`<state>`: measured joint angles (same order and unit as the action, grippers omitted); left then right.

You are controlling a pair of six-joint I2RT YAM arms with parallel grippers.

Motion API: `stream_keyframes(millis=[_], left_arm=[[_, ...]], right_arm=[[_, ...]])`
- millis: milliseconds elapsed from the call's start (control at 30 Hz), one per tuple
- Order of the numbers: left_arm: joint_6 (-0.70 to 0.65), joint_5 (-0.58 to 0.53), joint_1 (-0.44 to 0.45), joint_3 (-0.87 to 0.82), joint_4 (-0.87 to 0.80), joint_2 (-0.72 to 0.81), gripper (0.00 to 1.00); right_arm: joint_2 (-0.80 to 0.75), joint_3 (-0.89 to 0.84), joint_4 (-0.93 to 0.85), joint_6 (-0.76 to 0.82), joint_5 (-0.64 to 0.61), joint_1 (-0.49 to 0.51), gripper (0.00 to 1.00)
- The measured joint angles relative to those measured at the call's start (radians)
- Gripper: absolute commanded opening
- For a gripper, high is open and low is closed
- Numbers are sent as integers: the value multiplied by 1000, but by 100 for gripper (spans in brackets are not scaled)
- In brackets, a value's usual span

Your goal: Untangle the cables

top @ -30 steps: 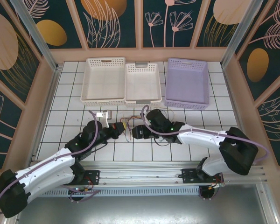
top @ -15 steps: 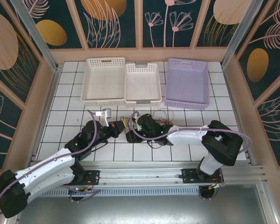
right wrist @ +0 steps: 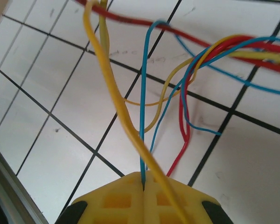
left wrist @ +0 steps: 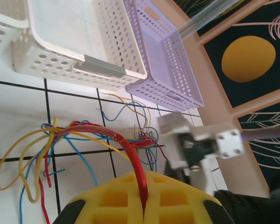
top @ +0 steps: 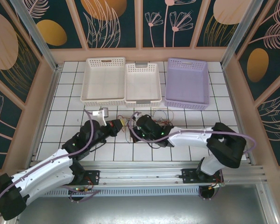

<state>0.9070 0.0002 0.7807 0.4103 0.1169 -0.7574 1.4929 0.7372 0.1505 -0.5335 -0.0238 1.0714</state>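
Right claw has just snapped together: a second ago its jaws stood apart and further toward the right edge of the table; now it sits pulled in close beside the left claw, near the table middle, slightly toward the near edge. Right wrist view shows the right claw clamped on the blue cable, which runs straight into the seam between the yellow pads; a yellow cable drapes across the same pad front, and I cannot tell whether it is pinched too. Left claw stays clamped on the red cable, which arcs up out of its pad seam. The cables lie as a loose tangle on the tiles between and just beyond the two claws, strands trailing toward the three baskets along the far edge, with no cable inside any of them. In the left wrist view the knot is still bunched: red, blue and yellow crossing. Judgement: both claws now grip different colours, so the setup is ready for pulling apart; the task is early, nothing separated yet. Risk: the yellow strand gets dragged along with the blue.
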Motion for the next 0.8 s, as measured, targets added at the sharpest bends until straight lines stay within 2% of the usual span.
stream_keyframes(millis=[133,233,300,467,567,800], left_arm=[[-10,-56,0,47,-92,11,0],[-29,-109,0,94,-169,19,0],[-47,-144,0,126,-217,27,0],[-107,-232,0,219,-326,26,0],[-145,-275,0,269,-370,0,0],[-232,-366,0,391,-482,-46,0]], right_arm=[[-134,-58,-37,-8,-49,-9,0],[-269,-96,-87,-26,-80,-51,0],[-370,-116,-127,-34,-90,-108,0],[-612,-132,-216,-49,-68,-322,0],[-669,-112,-277,-41,-40,-428,0],[-674,16,-436,-7,23,-597,0]])
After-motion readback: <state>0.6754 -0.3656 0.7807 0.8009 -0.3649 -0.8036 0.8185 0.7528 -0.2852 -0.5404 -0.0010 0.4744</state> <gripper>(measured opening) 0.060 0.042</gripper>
